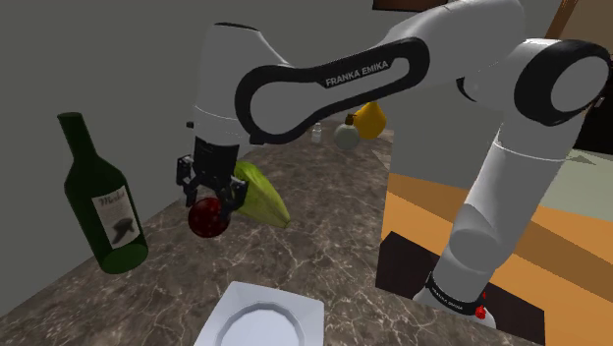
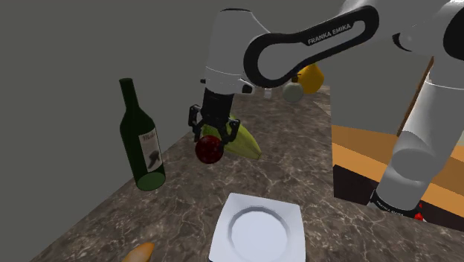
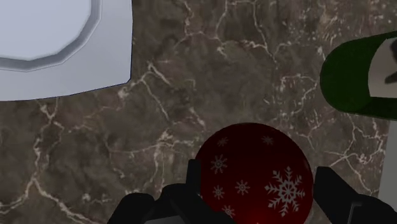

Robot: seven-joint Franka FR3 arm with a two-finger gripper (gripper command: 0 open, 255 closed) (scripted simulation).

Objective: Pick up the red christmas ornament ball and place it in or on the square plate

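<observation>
A white square plate (image 1: 260, 319) with a round well lies nearest on the dark, white-veined marble counter (image 1: 324, 246), close to the counter's front edge in the shoulder view. In the second exterior view an orange-brown rounded object (image 2: 140, 251) sits at the lower edge, off the plate's (image 2: 259, 229) left.

Beyond the plate, the white Franka arm's black tool (image 1: 209, 204) points down and is clamped on the red Christmas ornament ball (image 1: 207, 218), one finger on each side. The ball hangs above the counter, apart from the plate. The wrist view shows white snowflakes on the ornament (image 3: 254, 172) between the tool's (image 3: 257, 191) fingers (image 3: 191, 175), with the marble (image 3: 191, 95) below, the plate's corner (image 3: 57, 44) to one side and the base of a bottle (image 3: 359, 76) to the other.

A dark green wine bottle (image 1: 103, 201) with a pale label stands to the shoulder view's left of the ball. Just behind the tool lies a yellow-green oblong object (image 1: 263, 195). At the counter's far end stand a small white container (image 1: 316, 133), a pale round object (image 1: 346, 137) and a yellow object (image 1: 370, 120).
</observation>
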